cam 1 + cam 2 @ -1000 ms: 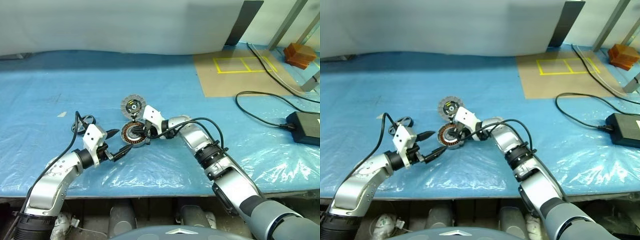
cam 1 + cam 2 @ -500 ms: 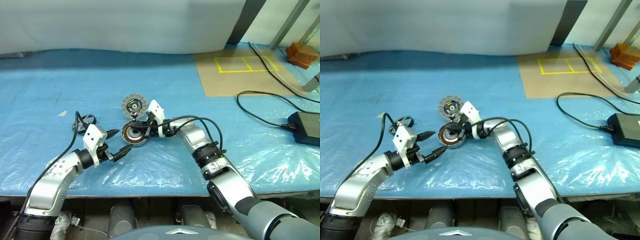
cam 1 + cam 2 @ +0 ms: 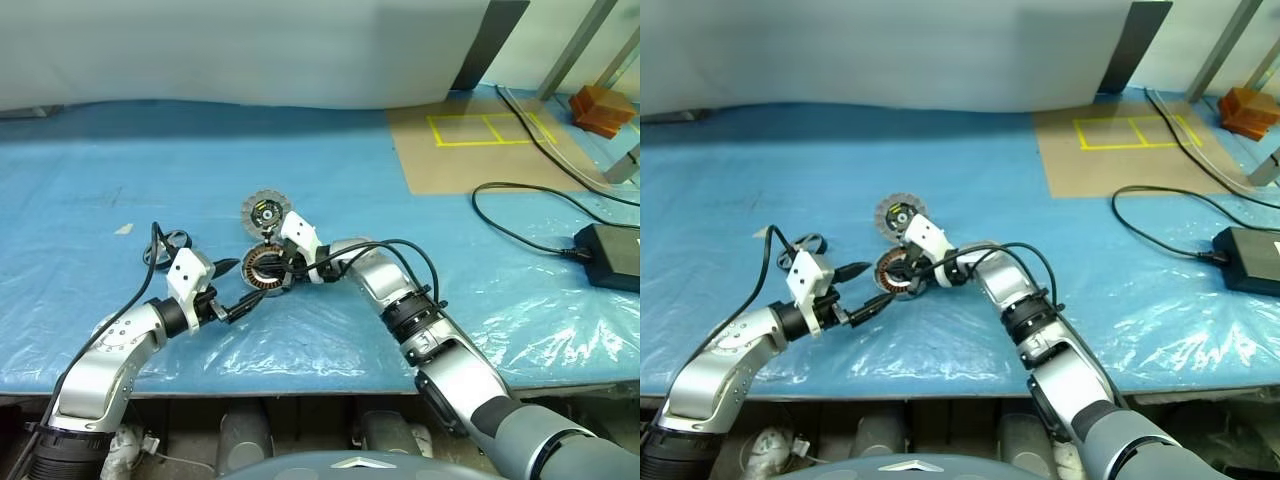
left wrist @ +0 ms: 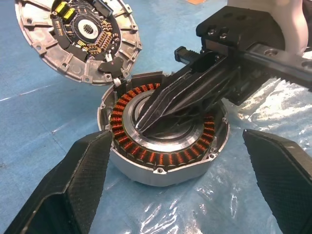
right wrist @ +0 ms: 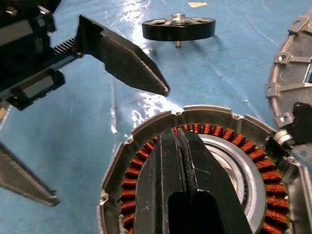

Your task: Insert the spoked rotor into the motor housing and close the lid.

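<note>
The copper-wound stator [image 4: 163,131] sits inside the motor housing [image 4: 146,171]. The right gripper [image 4: 146,123], clenched and empty, presses its centre. The lid [image 4: 78,36] lies just beyond; the left gripper [image 3: 236,288] waits spread, nearer.

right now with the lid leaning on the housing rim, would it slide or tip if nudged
The lid is probably stiff and fairly heavy: it looks like cast metal. Propped on the motor housing edge, it would likely slip flat rather than roll. Its ribbed rim should give the fingers grip.
</note>
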`<state>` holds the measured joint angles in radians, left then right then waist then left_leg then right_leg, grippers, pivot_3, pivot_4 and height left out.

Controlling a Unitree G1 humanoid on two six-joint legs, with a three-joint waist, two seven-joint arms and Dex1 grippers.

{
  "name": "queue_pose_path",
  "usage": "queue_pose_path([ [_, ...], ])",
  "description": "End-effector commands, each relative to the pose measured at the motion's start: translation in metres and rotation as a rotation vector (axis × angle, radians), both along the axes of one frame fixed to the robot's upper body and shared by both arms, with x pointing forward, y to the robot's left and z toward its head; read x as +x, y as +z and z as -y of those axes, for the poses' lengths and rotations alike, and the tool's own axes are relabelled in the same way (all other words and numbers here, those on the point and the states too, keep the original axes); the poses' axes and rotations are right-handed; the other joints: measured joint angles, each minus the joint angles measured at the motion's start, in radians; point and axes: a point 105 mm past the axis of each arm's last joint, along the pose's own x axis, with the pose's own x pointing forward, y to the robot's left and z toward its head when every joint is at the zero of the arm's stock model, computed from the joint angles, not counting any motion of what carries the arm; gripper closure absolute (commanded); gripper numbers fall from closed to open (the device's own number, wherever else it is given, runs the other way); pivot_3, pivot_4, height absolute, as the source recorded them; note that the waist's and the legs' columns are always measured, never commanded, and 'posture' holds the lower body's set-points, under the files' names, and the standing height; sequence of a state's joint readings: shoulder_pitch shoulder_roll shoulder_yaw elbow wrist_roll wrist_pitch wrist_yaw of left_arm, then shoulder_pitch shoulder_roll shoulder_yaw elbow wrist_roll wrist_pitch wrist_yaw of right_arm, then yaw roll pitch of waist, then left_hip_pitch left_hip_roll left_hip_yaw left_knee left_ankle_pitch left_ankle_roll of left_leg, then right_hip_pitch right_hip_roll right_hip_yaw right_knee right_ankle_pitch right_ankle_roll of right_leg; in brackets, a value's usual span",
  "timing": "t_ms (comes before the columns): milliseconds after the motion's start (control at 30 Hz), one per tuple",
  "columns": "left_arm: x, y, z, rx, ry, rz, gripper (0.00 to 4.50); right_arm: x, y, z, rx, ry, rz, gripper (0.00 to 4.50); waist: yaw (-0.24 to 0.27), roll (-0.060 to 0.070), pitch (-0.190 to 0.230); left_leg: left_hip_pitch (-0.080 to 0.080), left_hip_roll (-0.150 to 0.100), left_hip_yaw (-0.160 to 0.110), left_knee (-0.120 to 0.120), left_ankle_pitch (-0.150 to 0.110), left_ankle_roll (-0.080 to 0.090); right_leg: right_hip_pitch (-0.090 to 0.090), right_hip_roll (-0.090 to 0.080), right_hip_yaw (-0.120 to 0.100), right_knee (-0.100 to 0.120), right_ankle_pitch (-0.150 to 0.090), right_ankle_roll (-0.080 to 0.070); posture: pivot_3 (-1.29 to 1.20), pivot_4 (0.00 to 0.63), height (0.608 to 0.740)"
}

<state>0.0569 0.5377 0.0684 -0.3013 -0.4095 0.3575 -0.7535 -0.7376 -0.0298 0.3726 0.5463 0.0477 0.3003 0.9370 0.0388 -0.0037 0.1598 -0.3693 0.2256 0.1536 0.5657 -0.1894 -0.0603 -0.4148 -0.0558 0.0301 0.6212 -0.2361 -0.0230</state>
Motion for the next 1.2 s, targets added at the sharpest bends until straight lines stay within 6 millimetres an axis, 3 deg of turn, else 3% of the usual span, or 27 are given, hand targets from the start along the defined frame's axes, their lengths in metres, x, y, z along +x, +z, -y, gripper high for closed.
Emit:
queue_pose_path([
  [33, -0.002, 0.009, 0.004, -0.004, -0.014, 0.035, 0.0, 0.006, -0.015, 0.009, -0.018, -0.071, -0.077, 4.49, 0.0, 0.0, 0.0, 0.001, 0.0, 0.0, 0.0, 0.0, 0.0, 0.001, 0.0, 0.0, 0.0, 0.0, 0.0, 0.0, 0.15, 0.74],
  [167, -0.002, 0.009, 0.004, -0.005, -0.015, 0.034, 0.0, 0.009, 0.031, 0.005, 0.234, -0.042, -0.189, 4.49, 0.002, 0.0, 0.001, 0.0, 0.0, 0.0, 0.0, 0.0, 0.0, 0.0, 0.0, 0.0, 0.001, 0.0, 0.0, 0.0, 0.15, 0.74],
  [300, -0.001, 0.009, 0.004, -0.005, -0.018, 0.033, 0.0, 0.01, 0.05, 0.006, 0.316, -0.029, -0.229, 4.49, 0.003, 0.0, 0.001, -0.003, 0.0, 0.0, 0.0, 0.0, 0.0, -0.003, 0.0, 0.0, 0.0, 0.0, -0.001, 0.0, 0.15, 0.74],
  [433, 0.0, 0.009, 0.004, -0.003, -0.023, 0.032, 0.0, -0.005, 0.018, 0.005, 0.142, 0.024, -0.178, 4.49, 0.002, 0.0, 0.001, -0.006, 0.0, 0.0, 0.0, 0.0, 0.0, -0.005, 0.001, -0.001, 0.0, 0.002, 0.001, 0.0, 0.15, 0.74],
  [533, 0.001, 0.009, 0.004, -0.002, -0.022, 0.034, 0.0, -0.014, -0.019, 0.01, -0.03, 0.037, -0.121, 4.49, 0.002, 0.0, 0.001, -0.007, 0.0, -0.001, -0.002, 0.0, 0.0, -0.005, 0.001, -0.002, -0.003, 0.002, 0.003, 0.0, 0.15, 0.74],
  [600, 0.001, 0.009, 0.003, -0.001, -0.02, 0.034, 0.0, -0.016, -0.029, 0.013, -0.082, 0.047, -0.104, 4.49, 0.001, 0.0, 0.0, -0.006, 0.0, 0.0, -0.002, 0.0, -0.001, -0.005, 0.001, -0.002, -0.003, 0.002, 0.003, 0.0, 0.15, 0.74],
  [633, 0.001, 0.009, 0.001, 0.001, -0.019, 0.032, 0.0, -0.012, -0.03, 0.014, -0.096, 0.021, -0.094, 4.49, 0.001, 0.0, 0.0, -0.006, 0.0, 0.0, -0.002, 0.0, -0.001, -0.004, 0.0, -0.002, -0.003, 0.002, 0.003, 0.0, 0.15, 0.74],
  [833, -0.001, 0.005, -0.001, 0.008, -0.017, 0.025, 0.0, 0.002, 0.007, 0.004, 0.037, -0.006, -0.091, 4.49, 0.002, 0.0, 0.001, 0.0, -0.001, 0.0, -0.002, 0.0, -0.001, 0.001, -0.001, -0.001, -0.002, -0.001, -0.001, 0.0, 0.15, 0.74],
  [933, 0.0, 0.005, 0.0, 0.004, -0.018, 0.027, 0.0, 0.003, 0.047, -0.002, 0.227, 0.015, -0.134, 4.49, 0.004, 0.0, 0.001, -0.001, 0.0, 0.0, -0.001, 0.0, -0.001, 0.0, -0.001, -0.001, -0.002, 0.0, -0.001, 0.0, 0.15, 0.74],
  [1000, 0.0, 0.005, 0.0, 0.002, -0.018, 0.027, 0.0, 0.004, 0.058, -0.002, 0.275, 0.013, -0.136, 4.49, 0.003, 0.0, 0.001, -0.003, 0.0, 0.0, -0.001, 0.0, -0.001, -0.002, 0.0, -0.001, -0.001, 0.0, -0.001, 0.0, 0.15, 0.74],
  [1067, 0.0, 0.005, 0.001, 0.002, -0.019, 0.026, 0.0, 0.006, 0.056, -0.003, 0.259, 0.002, -0.119, 4.49, 0.002, 0.0, 0.001, -0.004, 0.0, 0.0, 0.0, 0.0, -0.001, -0.004, 0.0, -0.001, -0.001, 0.0, 0.0, 0.0, 0.15, 0.74],
  [1200, 0.0, 0.005, 0.002, 0.0, -0.019, 0.025, 0.0, 0.001, 0.019, -0.002, 0.08, 0.022, -0.046, 4.49, 0.002, 0.0, 0.001, -0.005, 0.0, 0.0, -0.001, 0.0, -0.001, -0.004, 0.001, -0.001, -0.001, 0.002, 0.003, 0.0, 0.15, 0.74],
])
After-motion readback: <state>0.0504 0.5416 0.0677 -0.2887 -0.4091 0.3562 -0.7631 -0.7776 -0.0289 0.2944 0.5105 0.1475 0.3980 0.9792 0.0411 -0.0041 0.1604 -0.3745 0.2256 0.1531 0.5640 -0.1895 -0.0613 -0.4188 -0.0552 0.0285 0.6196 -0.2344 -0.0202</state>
